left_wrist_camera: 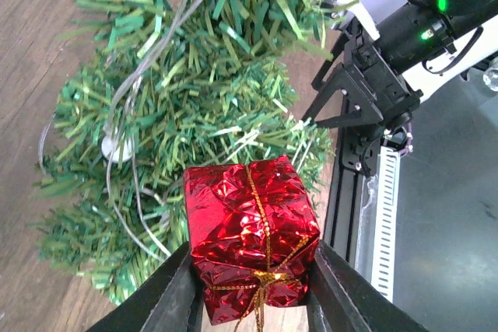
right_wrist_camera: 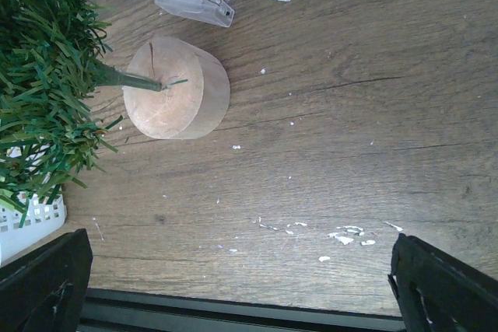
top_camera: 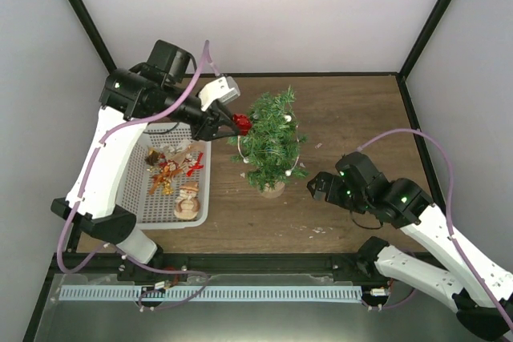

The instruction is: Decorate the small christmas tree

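Note:
The small christmas tree (top_camera: 271, 135) stands mid-table on its round wooden base (top_camera: 272, 190), wound with a thin white bead string. My left gripper (top_camera: 232, 122) is shut on a shiny red gift-box ornament (top_camera: 242, 122) with gold cord and holds it against the tree's upper left branches. In the left wrist view the red box (left_wrist_camera: 250, 235) sits between both fingers, with the green branches (left_wrist_camera: 187, 106) just behind it. My right gripper (top_camera: 319, 186) is open and empty, well above the table to the right of the tree's base (right_wrist_camera: 175, 87); its fingertips (right_wrist_camera: 47, 281) show wide apart.
A white basket (top_camera: 200, 198) on the left holds a snowman figure (top_camera: 187, 199) and red and gold ornaments (top_camera: 168, 164). A small clear plastic piece (right_wrist_camera: 194, 5) lies near the base. White flakes (right_wrist_camera: 342, 235) dot the wooden table. Black frame posts stand at the corners.

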Motion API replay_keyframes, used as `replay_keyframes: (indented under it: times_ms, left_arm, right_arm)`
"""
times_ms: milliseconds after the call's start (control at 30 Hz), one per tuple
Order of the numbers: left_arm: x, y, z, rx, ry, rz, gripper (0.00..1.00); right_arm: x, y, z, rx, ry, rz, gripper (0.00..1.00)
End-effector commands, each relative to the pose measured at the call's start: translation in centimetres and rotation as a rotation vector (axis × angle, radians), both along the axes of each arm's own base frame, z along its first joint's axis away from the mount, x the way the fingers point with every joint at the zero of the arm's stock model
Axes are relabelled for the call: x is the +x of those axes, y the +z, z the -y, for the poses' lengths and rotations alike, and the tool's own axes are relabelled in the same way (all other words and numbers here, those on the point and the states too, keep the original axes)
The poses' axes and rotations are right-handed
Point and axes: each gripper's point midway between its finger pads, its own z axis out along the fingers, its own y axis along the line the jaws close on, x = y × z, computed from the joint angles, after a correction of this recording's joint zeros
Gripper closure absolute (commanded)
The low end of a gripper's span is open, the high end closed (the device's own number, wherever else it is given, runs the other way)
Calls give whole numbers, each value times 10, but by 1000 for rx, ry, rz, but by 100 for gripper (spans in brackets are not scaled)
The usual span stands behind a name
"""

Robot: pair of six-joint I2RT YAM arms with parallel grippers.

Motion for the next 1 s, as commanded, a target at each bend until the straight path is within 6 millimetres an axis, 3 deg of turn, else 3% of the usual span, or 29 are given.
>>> replay_keyframes:
  times_ms: [0,400,967]
  left_arm:
    - [3,5,18,-38,-54,5,64]
    - [17,-20,42,-1,-98,-4,64]
    - [26,-59,50,70,-105,-40,63]
  right_arm:
    - [0,12,2,33,-31,15,3]
    - [-7,17,11,47,-62,12,3]
    - [-9,26,13,61,-67,24,3]
